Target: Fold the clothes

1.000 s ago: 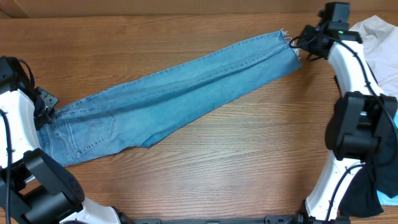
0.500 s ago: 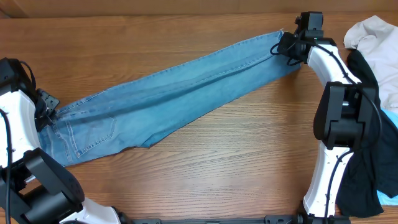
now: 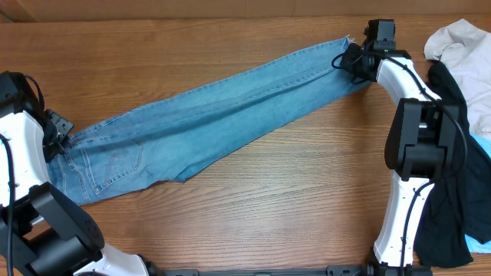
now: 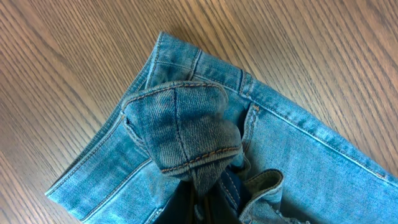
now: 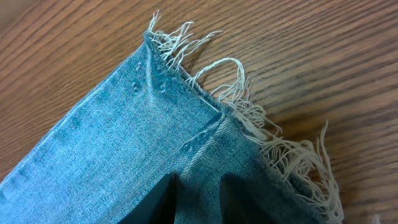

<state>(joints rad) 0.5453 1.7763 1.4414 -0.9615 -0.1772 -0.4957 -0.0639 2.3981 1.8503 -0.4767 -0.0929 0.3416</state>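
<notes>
Only one end of one garment was in my grip, and that was about all the progress there was. My right pincer sat part open around the frayed hem. A ridge of denim ran up between the two dark fingers, and loose white threads spilled past onto the wood. My left pincer was mostly buried under cloth, so I could not see the fingers plainly. The waistband rose into it in a tight, puckered knot, though, so I judged it clamped there. Between the two, the jeans lay stretched flat on the tabletop. They ran in a long diagonal from near the left edge, where the left pincer held them, up toward the far right corner, where the right pincer was about to grip them. The legs looked laid one upon the other, which I took for the lengthwise fold already made. No fold across the length had been made, so bringing hem toward waistband and halving again seemed to be what remained. At the right edge, well apart from the denim, lay a black garment and an off-white cloth, neither of them my concern.
</notes>
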